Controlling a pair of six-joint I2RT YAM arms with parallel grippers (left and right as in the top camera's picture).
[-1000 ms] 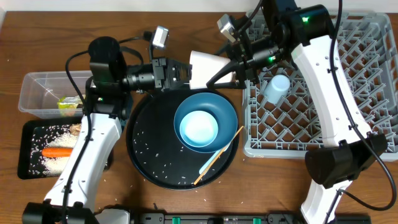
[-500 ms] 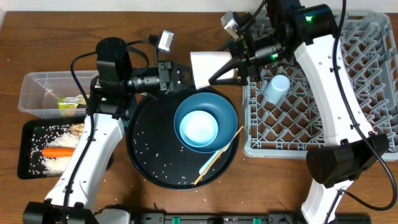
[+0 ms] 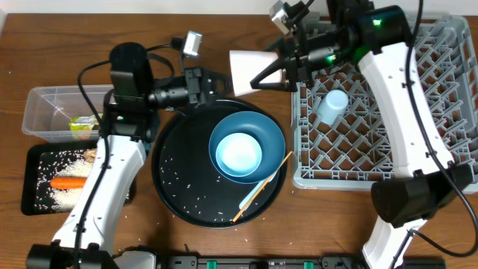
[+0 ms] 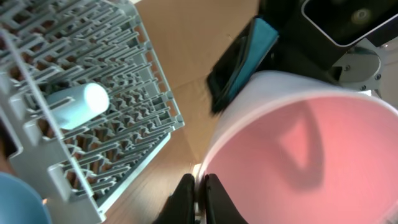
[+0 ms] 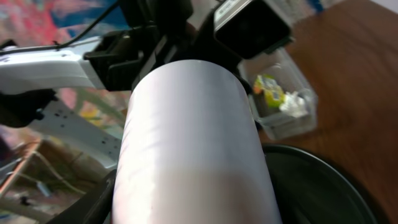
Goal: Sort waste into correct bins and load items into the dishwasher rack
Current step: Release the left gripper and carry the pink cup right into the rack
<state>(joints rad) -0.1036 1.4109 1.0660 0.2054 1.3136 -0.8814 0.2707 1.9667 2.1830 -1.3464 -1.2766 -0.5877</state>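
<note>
The left gripper (image 4: 200, 193) is clamped shut on the small pink plastic cup (image 4: 292, 143), with the thin rim caught between its two fingers. The cup is held up off the table on its side. Its pink mouth faces back toward this gripper and its base points away from the fingertips.

The right gripper (image 3: 265, 69) meets it from the opposite end. Its jaws stand partly apart and straddle the cup's pale outer wall — whether the pads actually press on it cannot be told. In the right wrist view the cup fills the space ahead of the fingers and runs straight toward the left gripper.

Behind the right gripper's wrist sits the large grey plastic dishwasher rack (image 3: 441, 90). A small light-blue cup (image 3: 331, 104) lies on its side among the pegs, near that wrist.

Just under the left gripper's tips lies the large round black tray (image 3: 168, 179). It carries a pale-blue bowl (image 3: 240, 153) and thin wooden chopsticks (image 3: 261, 187), with the chopsticks on the bowl's far side from the gripper.

Well behind the left gripper, by its arm, a clear rectangular plastic tub (image 3: 37, 112) holds a yellow-green snack wrapper (image 3: 84, 123).
</note>
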